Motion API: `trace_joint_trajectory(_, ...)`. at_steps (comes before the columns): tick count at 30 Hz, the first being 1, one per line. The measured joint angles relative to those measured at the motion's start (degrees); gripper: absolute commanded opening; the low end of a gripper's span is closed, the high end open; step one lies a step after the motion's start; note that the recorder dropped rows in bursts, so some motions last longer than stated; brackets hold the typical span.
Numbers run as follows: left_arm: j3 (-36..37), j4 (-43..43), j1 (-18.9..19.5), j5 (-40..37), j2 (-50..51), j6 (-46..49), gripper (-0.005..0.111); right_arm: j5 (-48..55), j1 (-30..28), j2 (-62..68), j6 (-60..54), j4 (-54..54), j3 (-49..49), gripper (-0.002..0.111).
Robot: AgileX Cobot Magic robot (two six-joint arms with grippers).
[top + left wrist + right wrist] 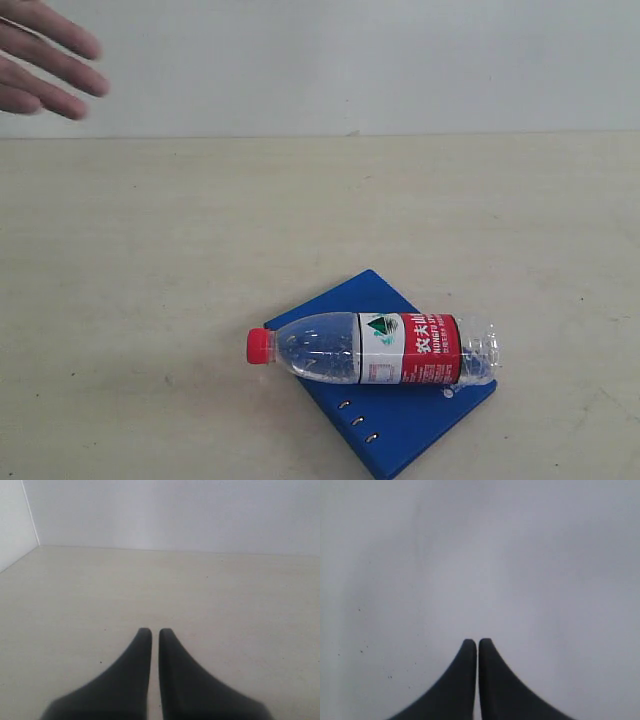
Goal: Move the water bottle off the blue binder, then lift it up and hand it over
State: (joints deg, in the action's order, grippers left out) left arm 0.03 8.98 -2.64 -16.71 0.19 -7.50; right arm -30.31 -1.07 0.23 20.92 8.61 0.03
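Note:
The water bottle (pixel 375 349) lies on its side across the blue binder (pixel 385 420), red cap pointing left and overhanging the binder's edge. The binder lies flat near the table's front, metal rings along its near spine. Neither gripper shows in the exterior view. In the left wrist view my left gripper (pixel 155 631) is shut with nothing between its fingers, over bare table. In the right wrist view my right gripper (pixel 477 642) is shut and empty, facing a plain grey-white surface. Bottle and binder appear in neither wrist view.
A person's hand (pixel 45 60) reaches in at the far left, above the table's back edge. The beige table (pixel 200 250) stretches around the binder. A white wall (pixel 175 515) stands behind the table.

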Motion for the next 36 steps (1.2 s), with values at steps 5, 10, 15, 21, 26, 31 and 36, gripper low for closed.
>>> trace_joint_trajectory(5, 0.0, 0.0, 0.0, 0.0, 0.0, 0.0, 0.005, -0.5, 0.0, 0.0, 11.7, 0.1, 0.0, 0.000)
trace_joint_trajectory(10, 0.0, 0.0, 0.0, 0.0, 0.0, 0.0, 0.005, 3.1, 0.0, 0.0, 16.4, 0.6, 0.0, 0.000)
trace_joint_trajectory(15, 0.0, 0.0, 0.0, 0.0, 0.0, 0.0, 0.005, 12.9, 0.3, 0.0, 26.3, 15.6, 0.0, 0.003)
trace_joint_trajectory(21, 0.0, 0.0, 0.0, 0.0, 0.0, 0.0, 0.005, 7.5, 3.7, 6.0, 52.5, 52.5, -2.6, 0.015)
trace_joint_trajectory(26, 0.0, 0.0, 0.0, 0.0, 0.0, 0.0, 0.005, -2.9, 3.8, 24.7, 54.7, 63.2, -15.8, 0.024)
trace_joint_trajectory(31, 0.0, 0.0, 0.0, 0.0, 0.0, 0.0, 0.005, -23.6, 4.5, 50.2, 55.3, 76.1, -25.9, 0.043)
trace_joint_trajectory(36, 0.0, 0.0, 0.0, 0.0, 0.0, 0.0, 0.005, -26.3, 8.7, 70.0, 49.1, 79.7, -29.6, 0.053)
